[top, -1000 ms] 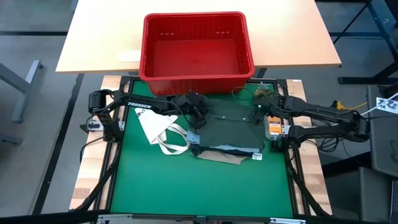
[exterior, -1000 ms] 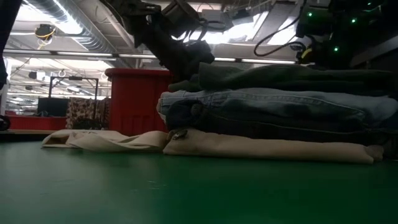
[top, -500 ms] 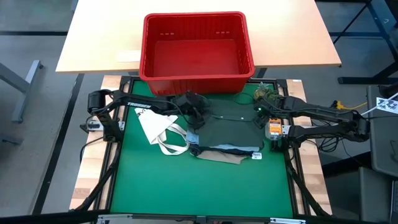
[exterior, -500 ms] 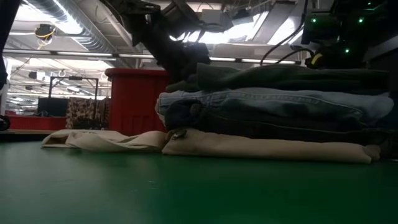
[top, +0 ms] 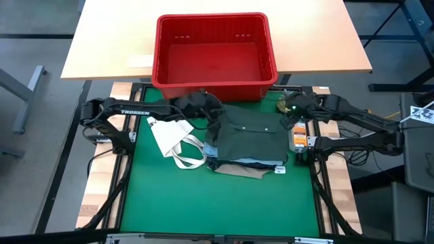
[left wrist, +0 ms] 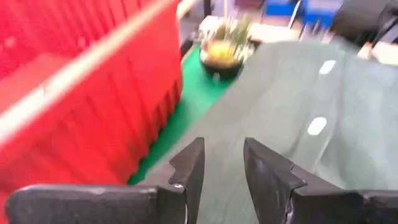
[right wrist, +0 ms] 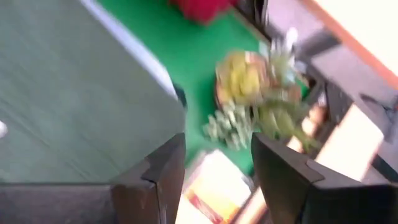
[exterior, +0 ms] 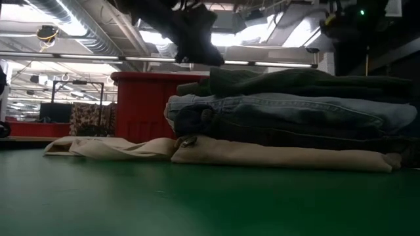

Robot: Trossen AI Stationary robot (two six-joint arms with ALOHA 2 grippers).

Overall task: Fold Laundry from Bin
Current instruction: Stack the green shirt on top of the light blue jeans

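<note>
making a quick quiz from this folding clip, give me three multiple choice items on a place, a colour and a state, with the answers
1. Where does the pile of folded laundry lie?
A. inside the bin
B. on the green mat, in front of the bin
C. on the wooden table behind the bin

2. What colour is the top piece of the pile?
A. dark olive green
B. white
C. red

3. How is the bin now?
A. full of clothes
B. tipped on its side
C. upright, with no clothes in it

Answers:
1. B, the high view shows the pile on the mat, close to the bin's front wall.
2. A, the olive piece covers the jeans and beige trousers below.
3. C, only its red floor shows from above.
</note>
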